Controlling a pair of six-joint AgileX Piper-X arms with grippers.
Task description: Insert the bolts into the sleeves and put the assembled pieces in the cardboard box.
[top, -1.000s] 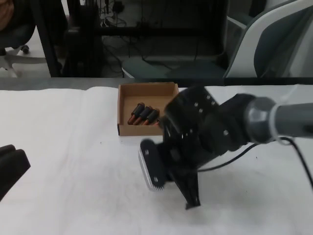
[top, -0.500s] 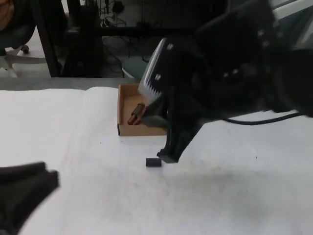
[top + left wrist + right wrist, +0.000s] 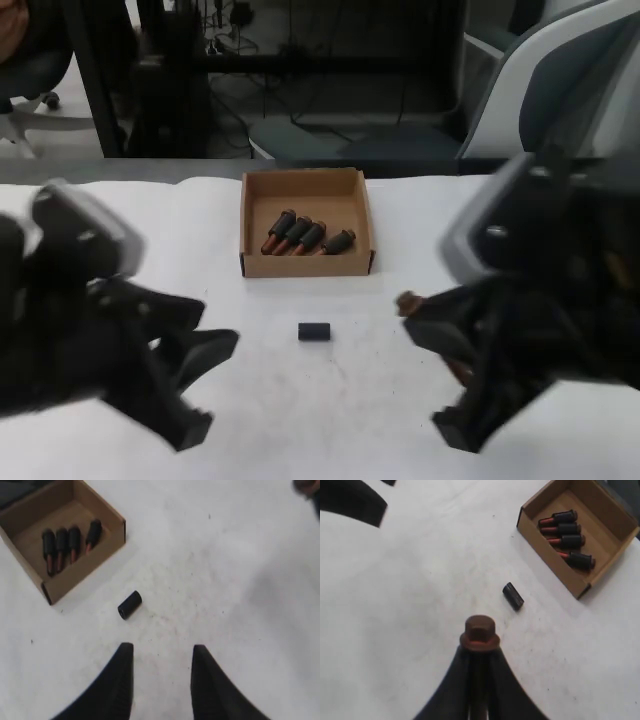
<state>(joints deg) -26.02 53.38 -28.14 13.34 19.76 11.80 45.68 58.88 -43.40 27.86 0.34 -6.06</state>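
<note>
1. White-covered bench (image 3: 300, 430): runs under both claws and carries everything else.
2. Right arm (image 3: 540, 290): big dark mass on the right side of the high view. Right claw (image 3: 479, 655) has its fingers pinched narrow on a bolt.
3. Left arm (image 3: 80, 320): dark mass on the left side of the high view. Left claw (image 3: 162, 650) is spread fairly wide with nothing held; bare cloth shows between its fingers (image 3: 122, 680).
4. Cardboard box (image 3: 305, 265) (image 3: 85, 565) (image 3: 550, 555): open top, sitting on the cloth. It lies beyond the sleeve from both claws, well apart from each and touched by neither.
5. Assembled pieces (image 3: 305, 236) (image 3: 67, 542) (image 3: 565, 535): four, lying on the box floor. Three sit close side by side and the fourth a little off from them. Black sleeves with orange-copper ends showing. All far from both claws.
6. Loose sleeve (image 3: 314, 331) (image 3: 129, 605) (image 3: 513, 596): short black cylinder lying on its side on the cloth. It is between the two claws, ahead of the left claw's fingertips and off to one side, and ahead of the right claw's bolt, near but touching neither. It is on the claw side of the box, outside it.
7. Bolt (image 3: 479, 631): copper-coloured. Its flanged hex head sticks out past the right claw's fingertips and its shank is clamped between them. It is apart from the sleeve.
</note>
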